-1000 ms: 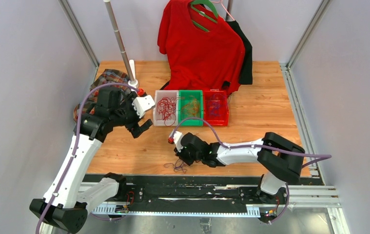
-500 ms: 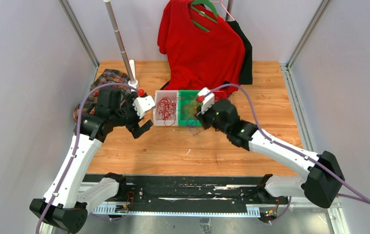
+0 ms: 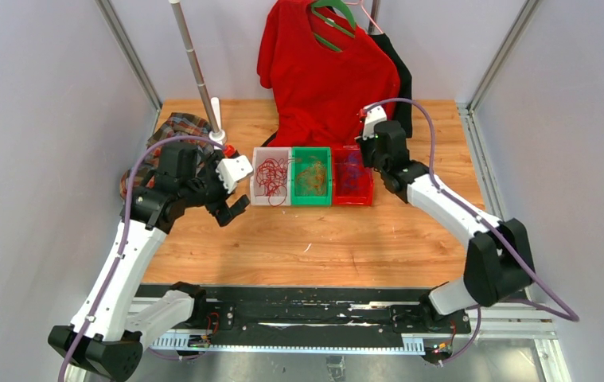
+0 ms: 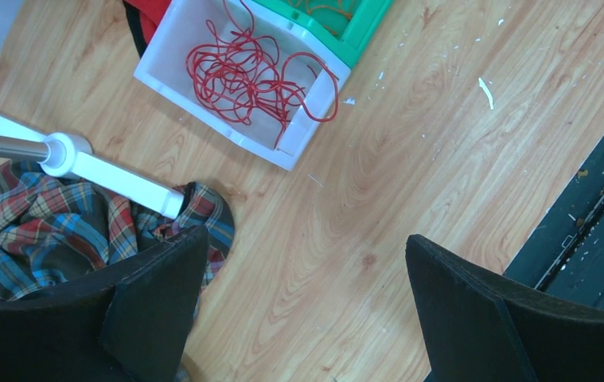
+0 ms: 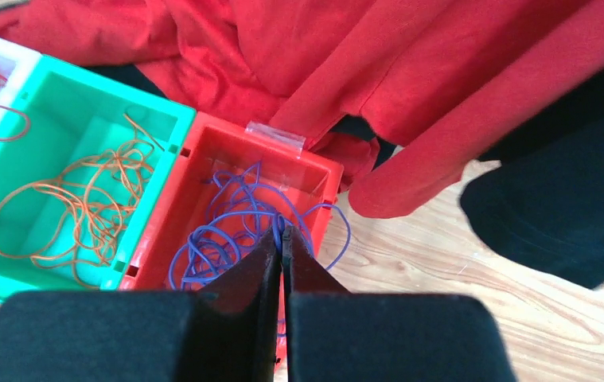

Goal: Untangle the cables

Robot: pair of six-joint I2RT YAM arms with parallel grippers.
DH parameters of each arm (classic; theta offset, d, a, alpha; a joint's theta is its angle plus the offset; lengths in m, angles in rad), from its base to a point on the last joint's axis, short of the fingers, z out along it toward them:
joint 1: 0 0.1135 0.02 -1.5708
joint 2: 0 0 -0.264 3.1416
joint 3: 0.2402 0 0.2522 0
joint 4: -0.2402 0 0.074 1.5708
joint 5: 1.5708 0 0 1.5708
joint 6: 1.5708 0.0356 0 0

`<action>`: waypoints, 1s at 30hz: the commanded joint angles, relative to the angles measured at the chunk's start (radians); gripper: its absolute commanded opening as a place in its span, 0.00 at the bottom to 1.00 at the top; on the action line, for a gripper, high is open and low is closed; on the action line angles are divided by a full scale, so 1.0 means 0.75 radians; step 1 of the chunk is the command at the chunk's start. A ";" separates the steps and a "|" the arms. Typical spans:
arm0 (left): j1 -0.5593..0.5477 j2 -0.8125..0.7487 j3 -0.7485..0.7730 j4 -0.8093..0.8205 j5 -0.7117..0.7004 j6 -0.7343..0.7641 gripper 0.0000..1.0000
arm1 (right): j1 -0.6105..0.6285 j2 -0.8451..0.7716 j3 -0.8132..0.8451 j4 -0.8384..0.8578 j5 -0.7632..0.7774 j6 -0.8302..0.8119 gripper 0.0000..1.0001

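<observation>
The cables lie sorted in three bins side by side at mid-table. Red cables (image 3: 270, 175) (image 4: 243, 72) fill the white bin (image 3: 255, 195) (image 4: 203, 107). Orange cables (image 3: 312, 177) (image 5: 83, 199) lie in the green bin (image 3: 312, 202) (image 5: 68, 99). Purple cables (image 3: 350, 171) (image 5: 219, 231) coil in the red bin (image 3: 354, 202) (image 5: 203, 135). My right gripper (image 3: 366, 155) (image 5: 281, 231) hangs over the red bin, shut, with a purple strand pinched at its tips. Left of the white bin, my left gripper (image 3: 231, 208) (image 4: 306, 243) is wide open over bare wood, holding nothing.
A red shirt (image 3: 326, 72) (image 5: 410, 64) and a black garment (image 3: 400, 87) (image 5: 553, 207) hang from the rack right behind the bins. A metal pole (image 3: 195, 68) on a white base (image 4: 68, 153) stands back left, beside a plaid cloth (image 3: 171, 131) (image 4: 28, 231).
My right arm has swung from the table's near edge, past the green bin, to above the red bin. The small dark tangle at the front is gone. The left arm stayed put.
</observation>
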 commanded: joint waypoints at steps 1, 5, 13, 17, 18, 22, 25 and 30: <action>0.009 -0.006 -0.030 0.065 0.002 -0.047 0.98 | -0.014 0.111 0.072 0.006 0.045 -0.052 0.09; 0.012 0.003 -0.043 0.128 -0.018 -0.120 0.98 | -0.016 0.124 0.085 -0.004 0.079 -0.031 0.52; 0.109 0.006 -0.142 0.457 -0.023 -0.420 0.98 | -0.017 -0.118 -0.036 -0.049 0.155 0.014 0.66; 0.232 0.032 -0.242 0.670 0.011 -0.588 0.98 | -0.048 -0.358 -0.250 -0.026 0.355 0.133 0.66; 0.269 0.037 -0.287 0.736 0.020 -0.631 0.98 | -0.069 -0.428 -0.317 -0.015 0.428 0.168 0.66; 0.383 0.054 -0.547 1.032 0.011 -0.739 0.98 | -0.209 -0.697 -0.589 0.007 0.667 0.300 0.67; 0.406 0.064 -0.766 1.355 -0.025 -0.766 0.98 | -0.277 -0.837 -0.758 0.064 0.823 0.282 0.68; 0.407 0.092 -1.039 1.916 -0.114 -0.791 0.98 | -0.449 -0.837 -0.916 0.145 0.728 0.326 0.70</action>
